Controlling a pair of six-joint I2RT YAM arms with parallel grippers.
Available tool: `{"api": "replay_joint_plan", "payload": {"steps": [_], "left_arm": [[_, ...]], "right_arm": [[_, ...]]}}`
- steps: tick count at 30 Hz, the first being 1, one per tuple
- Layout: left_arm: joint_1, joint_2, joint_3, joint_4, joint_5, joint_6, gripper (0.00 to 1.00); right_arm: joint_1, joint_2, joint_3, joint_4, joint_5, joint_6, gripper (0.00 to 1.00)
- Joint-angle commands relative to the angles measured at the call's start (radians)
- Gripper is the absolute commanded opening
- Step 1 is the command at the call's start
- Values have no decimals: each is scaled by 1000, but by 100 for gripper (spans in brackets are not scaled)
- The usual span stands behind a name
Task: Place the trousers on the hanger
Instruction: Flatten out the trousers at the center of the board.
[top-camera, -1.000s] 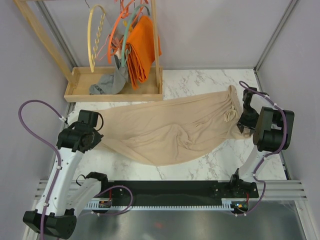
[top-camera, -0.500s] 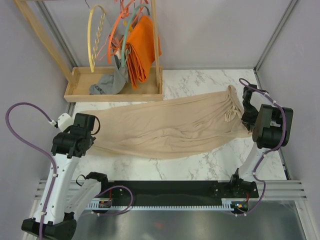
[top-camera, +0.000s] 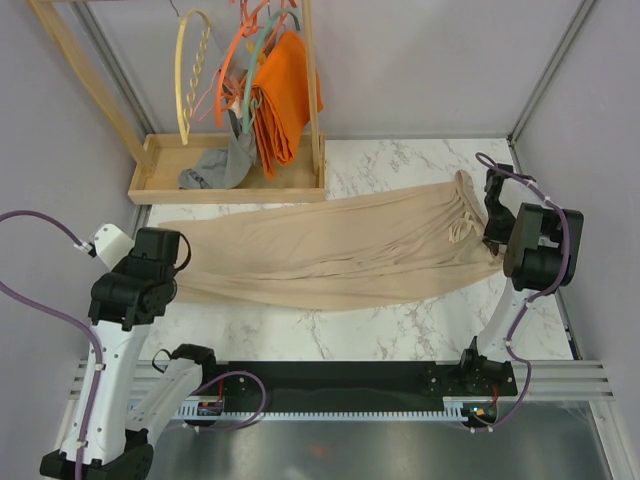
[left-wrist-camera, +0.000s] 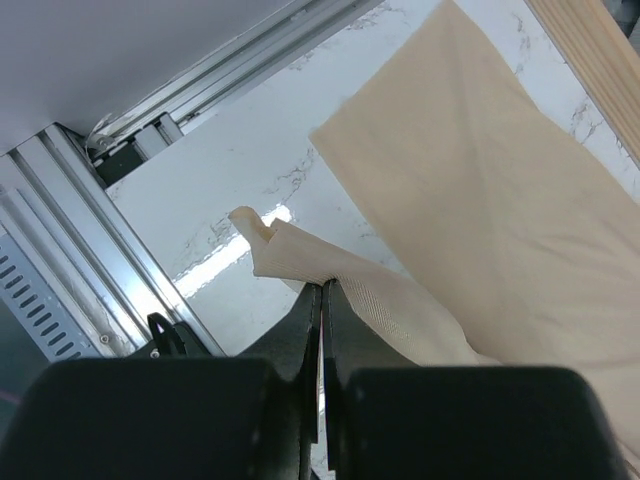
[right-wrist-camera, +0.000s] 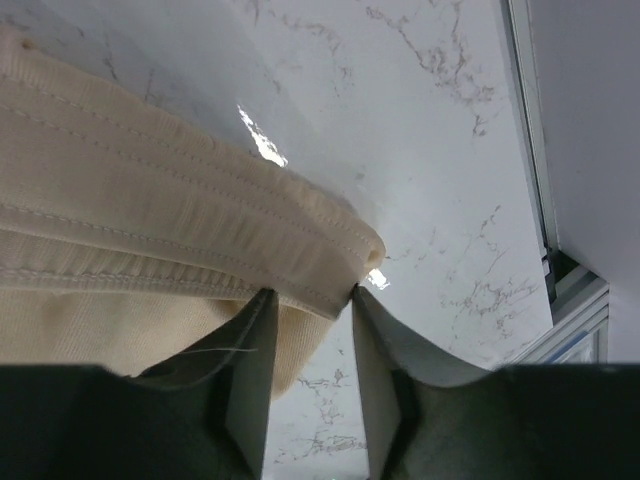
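Note:
The beige trousers lie stretched across the marble table, waist at the right and legs to the left. My left gripper is at the leg ends. In the left wrist view it is shut on a fold of the trousers' hem. My right gripper is at the waist. In the right wrist view it stands open, the waistband corner lying across its fingertips. The cream hanger hangs on the rack at the back left, away from both grippers.
A wooden rack with a tray base stands at the back left. It holds an orange cloth, orange hangers and a grey garment. An aluminium rail runs along the table's left edge.
My left arm has drawn the leg ends to the left, and the bunched folds in the middle have pulled out flat. My right gripper has stayed at the waist.

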Motion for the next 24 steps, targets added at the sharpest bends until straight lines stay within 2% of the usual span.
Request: {"api": "replay_joint_plan", "payload": {"steps": [1,3,4,6,7,9,11,12,14,15,18,21,24], "left_arm": [[5,-4,61,-104,-100,-36,2],[5,-3,71,-110,-112,-33,2],[5,-4,80,-115,-123,-33,2],[5,-9,87,-121,-132,-30,2],[5,-10,85,-124,-140,-29,2],[5,-10,81,-128,-146,-25,2],[5,-13,76,-136,-161,-27,2],[7,-16,77,-150,-175,-27,2],[5,-20,81,-159,-184,-27,2],[5,-26,79,-159,-184,-27,2],[5,-41,71,-141,-172,-4,2],[5,-43,65,-123,-163,10,2],[5,-36,55,-107,-152,19,2]], "right_arm": [[-1,22,29,3,-2,-22,40],[-1,29,32,4,-8,-22,33],[-4,27,32,3,-8,-19,24],[-9,24,37,3,16,1,17],[-21,21,40,3,27,6,9],[-41,18,52,4,48,23,5],[-88,26,92,1,62,24,6],[-101,41,112,0,67,4,17],[-122,62,182,-2,140,-26,28],[-125,97,211,-5,168,-49,41],[-124,148,308,-54,173,-34,55],[-66,113,324,-45,182,-34,62],[20,95,365,-40,193,-36,63]]}}
